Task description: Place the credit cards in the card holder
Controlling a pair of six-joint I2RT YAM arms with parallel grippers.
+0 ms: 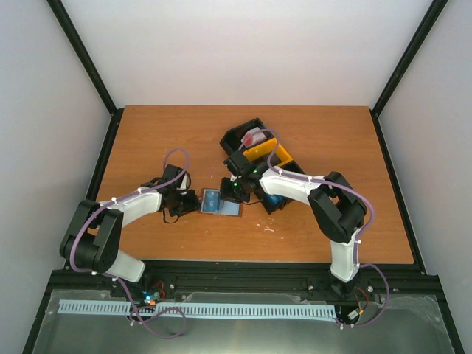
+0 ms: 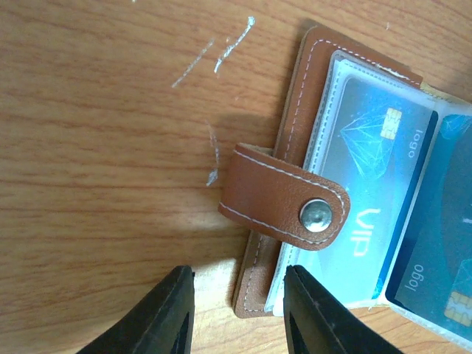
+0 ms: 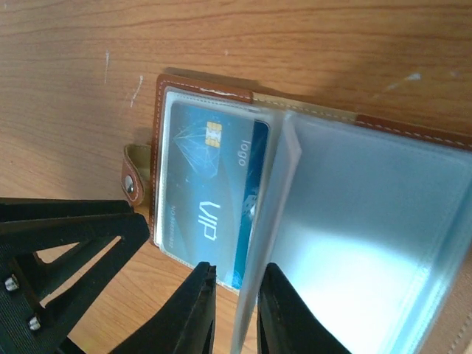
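Brown leather wallet (image 2: pixel 295 103) lies open, 2 blue cards (image 3: pixel 214 184) sleeved. Left gripper (image 2: pixel 237 271) is spread, astride its 9 o'clock edge. Right gripper (image 3: pixel 237 269) narrowly brackets a clear sleeve (image 3: pixel 273 192); grip unclear.

A wood-grain table (image 1: pixel 184 133) stands inside white walls (image 1: pixel 243 51) with black corner posts (image 1: pixel 82 55). Toward the back of the table a black-and-yellow tray (image 1: pixel 262 153) lies at a slant. Its far black compartment holds a reddish-and-white item (image 1: pixel 254 136), too small to identify. Pale scratches (image 2: pixel 232 44) mark the wood. In front of the table, a white slotted strip (image 1: pixel 192 310) runs across a grey metal sheet (image 1: pixel 295 335).
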